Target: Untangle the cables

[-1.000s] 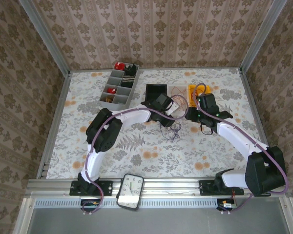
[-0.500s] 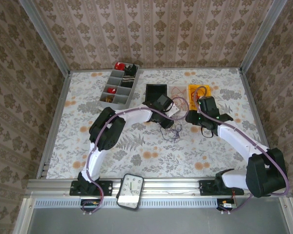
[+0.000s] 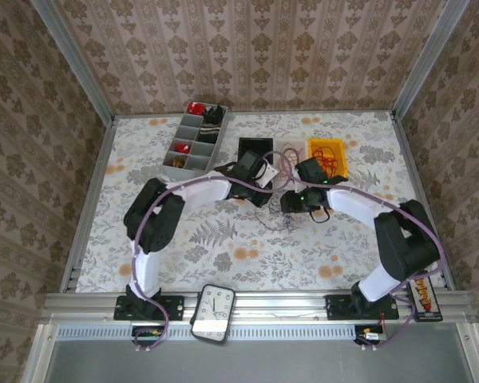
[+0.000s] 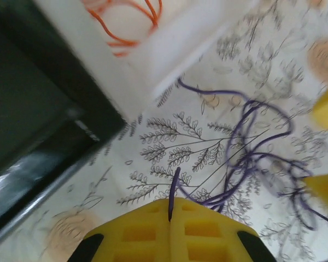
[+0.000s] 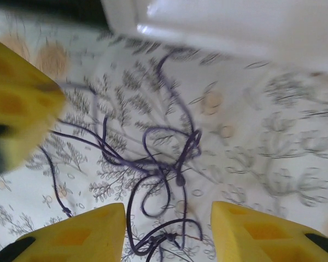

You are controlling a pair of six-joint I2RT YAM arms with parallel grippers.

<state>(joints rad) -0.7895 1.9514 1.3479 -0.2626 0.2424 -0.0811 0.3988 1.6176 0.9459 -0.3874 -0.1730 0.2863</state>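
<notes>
Two pincers, one knot: my left pincer (image 4: 171, 207) is clenched on a single strand of the purple cable (image 4: 245, 159). The cable sprawls in a loose tangle on the tabletop (image 4: 153, 147), just beside the white tray (image 4: 169, 49) that holds the orange cable (image 4: 126, 22). My right pincer (image 5: 169, 218) hangs released over the same tangle, a finger on either side. I judge the sound move is to close the right on a different loop near the crossing, then draw the two apart slowly and low, so nothing snags the tray's edge.
</notes>
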